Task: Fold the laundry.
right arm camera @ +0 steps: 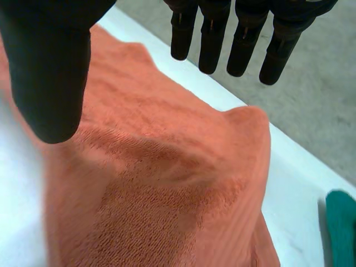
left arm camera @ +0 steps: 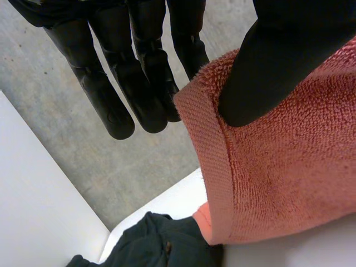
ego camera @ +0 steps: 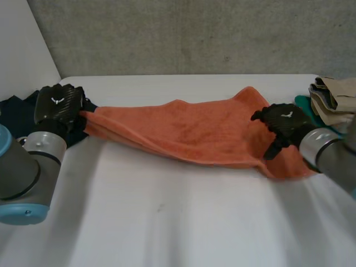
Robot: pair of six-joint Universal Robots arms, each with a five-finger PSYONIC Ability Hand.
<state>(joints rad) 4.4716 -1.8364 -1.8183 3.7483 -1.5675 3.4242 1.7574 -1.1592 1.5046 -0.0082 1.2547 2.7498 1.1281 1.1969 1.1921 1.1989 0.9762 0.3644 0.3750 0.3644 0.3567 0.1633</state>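
Orange terry towel [ego camera: 189, 133] [left arm camera: 278, 178] [right arm camera: 167, 183] is stretched across the white table [ego camera: 167, 222], its long axis running from one hand to the other. Its left end is pinched at the hem between the thumb and the straight fingers of the left hand [ego camera: 55, 105] [left arm camera: 278, 67]. The right hand [ego camera: 283, 125] [right arm camera: 245, 44] is placed over the right end, with fingers straight and spread from the thumb, and nothing is gripped. A dark crumpled garment [ego camera: 14, 114] [left arm camera: 161, 245] is seen beside the left hand. A teal cloth [ego camera: 306, 105] [right arm camera: 342, 228] and folded beige cloths [ego camera: 336, 97] are seen near the right hand.

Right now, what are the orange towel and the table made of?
The orange towel looks like terry cloth, probably cotton: looped, fuzzy pile with a flat woven hem along its edge. The table is smooth, matte white, perhaps laminate or painted board; the look leaves that open.
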